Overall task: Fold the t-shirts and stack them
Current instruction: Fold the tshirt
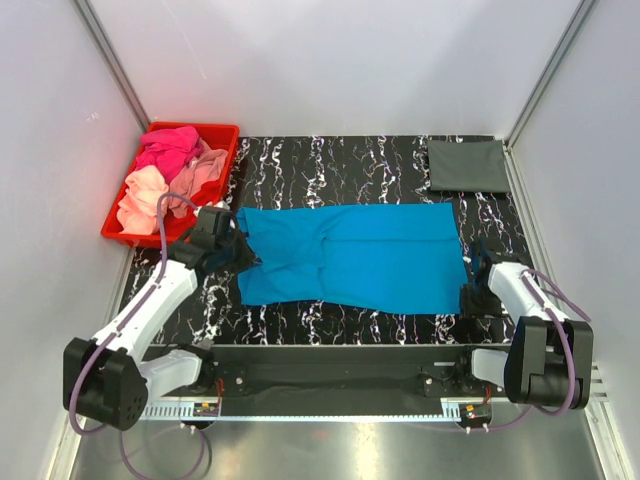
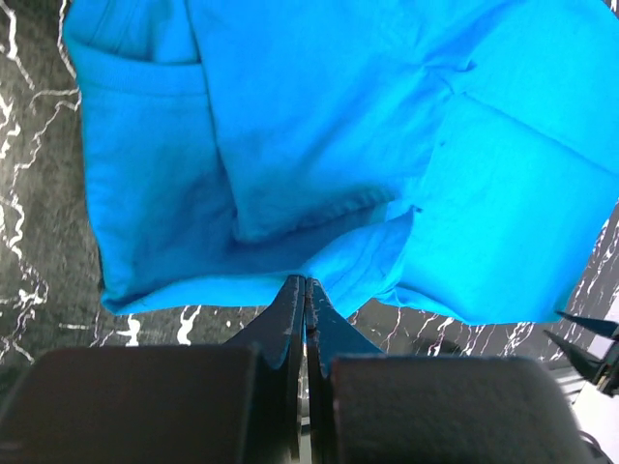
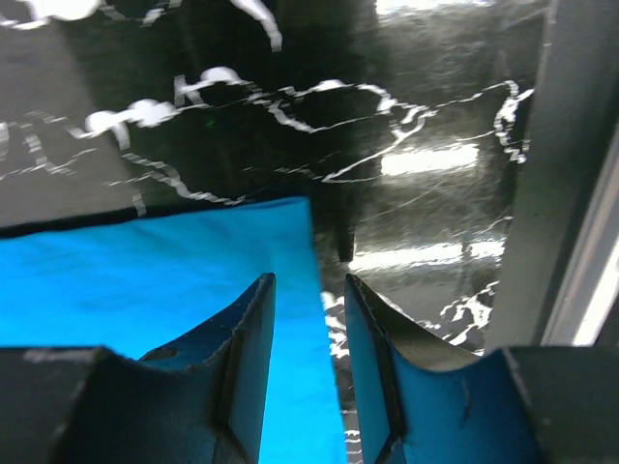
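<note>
A bright blue t-shirt (image 1: pixel 350 258) lies spread lengthwise on the black marbled table, its sides folded inward. My left gripper (image 1: pixel 245 258) is at its left end. In the left wrist view the gripper (image 2: pixel 306 282) is shut, its tips pinching a raised edge of the blue cloth (image 2: pixel 319 116). My right gripper (image 1: pixel 472 275) is at the shirt's right end. In the right wrist view it (image 3: pixel 308 285) stands open, low over the table, straddling the blue cloth's (image 3: pixel 145 280) edge. A dark grey t-shirt (image 1: pixel 467 165) lies folded at the back right.
A red bin (image 1: pixel 195 126) at the back left holds crumpled hot pink (image 1: pixel 170 150), salmon (image 1: pixel 205 170) and peach (image 1: pixel 145 195) shirts. White walls close in the table on three sides. The arms' mounting rail (image 1: pixel 330 365) runs along the near edge.
</note>
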`<control>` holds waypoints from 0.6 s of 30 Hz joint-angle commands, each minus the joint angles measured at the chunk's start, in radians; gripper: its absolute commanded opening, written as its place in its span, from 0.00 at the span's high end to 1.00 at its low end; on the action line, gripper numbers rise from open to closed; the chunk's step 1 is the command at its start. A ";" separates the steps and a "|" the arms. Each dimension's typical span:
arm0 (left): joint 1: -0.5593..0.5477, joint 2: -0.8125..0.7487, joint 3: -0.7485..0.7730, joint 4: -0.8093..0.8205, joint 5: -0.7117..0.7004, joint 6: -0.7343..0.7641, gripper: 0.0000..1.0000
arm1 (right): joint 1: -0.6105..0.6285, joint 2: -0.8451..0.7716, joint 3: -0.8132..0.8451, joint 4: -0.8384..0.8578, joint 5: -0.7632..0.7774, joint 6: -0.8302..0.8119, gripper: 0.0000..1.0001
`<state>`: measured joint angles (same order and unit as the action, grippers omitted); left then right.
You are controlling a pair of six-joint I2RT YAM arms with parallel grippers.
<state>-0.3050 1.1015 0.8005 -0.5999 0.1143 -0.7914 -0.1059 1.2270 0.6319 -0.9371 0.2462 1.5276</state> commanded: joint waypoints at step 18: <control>0.047 0.040 0.063 0.061 0.047 0.055 1.00 | -0.005 -0.017 -0.084 0.097 0.110 0.048 1.00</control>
<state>-0.2646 1.1534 0.8242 -0.5659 0.1677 -0.7559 -0.1059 1.2255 0.5846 -0.8425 0.2832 1.5604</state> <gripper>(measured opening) 0.008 0.032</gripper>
